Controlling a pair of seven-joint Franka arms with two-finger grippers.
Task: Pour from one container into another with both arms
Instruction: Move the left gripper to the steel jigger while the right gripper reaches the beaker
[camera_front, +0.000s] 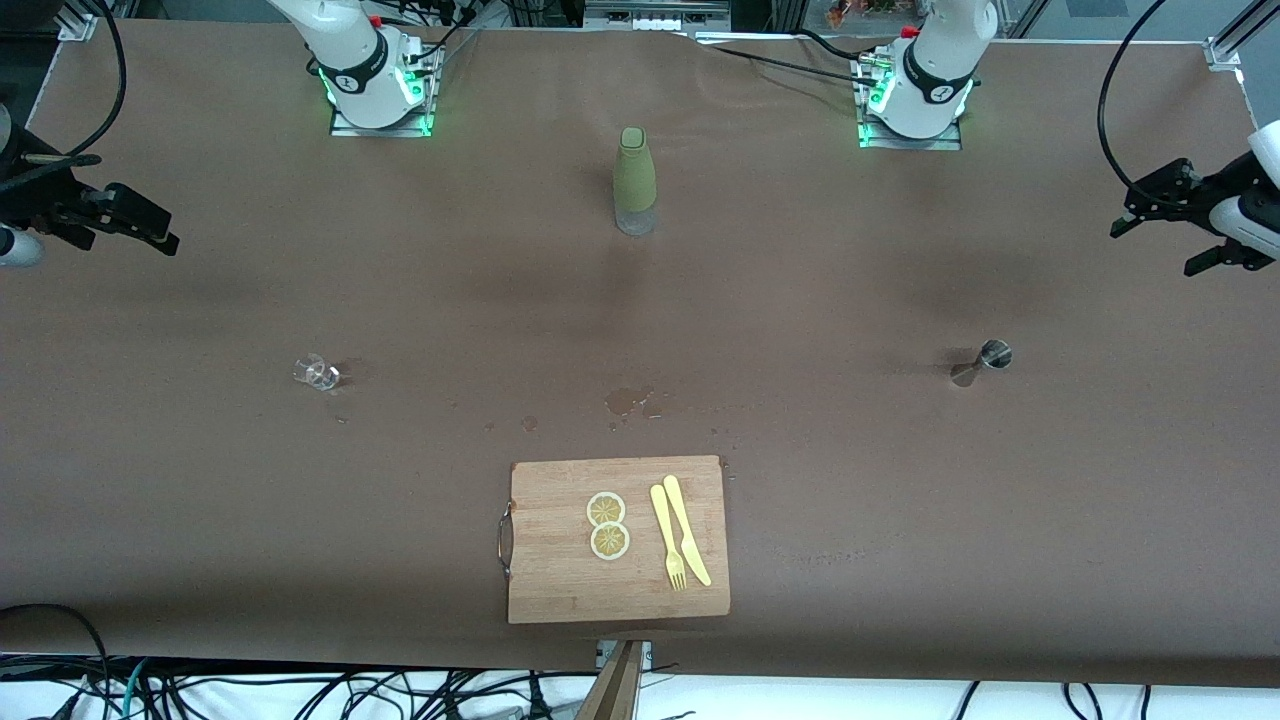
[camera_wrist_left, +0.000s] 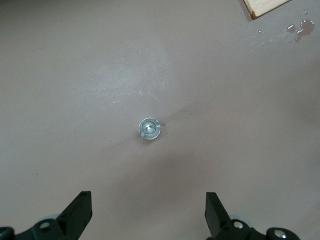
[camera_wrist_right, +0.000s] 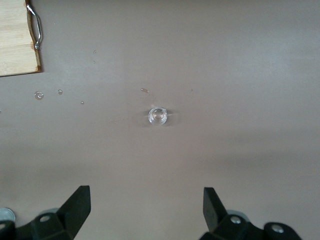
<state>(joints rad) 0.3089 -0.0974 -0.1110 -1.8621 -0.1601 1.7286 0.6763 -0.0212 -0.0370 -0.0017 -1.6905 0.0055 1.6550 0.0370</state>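
My left gripper (camera_wrist_left: 146, 212) hangs with jaws wide apart and empty, high over the table's end, the steel jigger (camera_wrist_left: 150, 128) standing ahead of them. My right gripper (camera_wrist_right: 145, 210) hangs likewise, spread and empty, the small clear glass (camera_wrist_right: 158, 116) ahead. Between both arms' bases stands the green bottle (camera_front: 635, 180); the cutting board (camera_front: 617, 540) lies well apart.

Front cam: high, faces the arm bases, covers the whole tabletop (camera_front: 900, 520). Both wrist cams look straight down from well above. Left wrist shares the jigger (camera_wrist_left: 150, 128) with front, right wrist the small glass (camera_wrist_right: 158, 116); both catch the cutting board (camera_front: 615, 540) edge.
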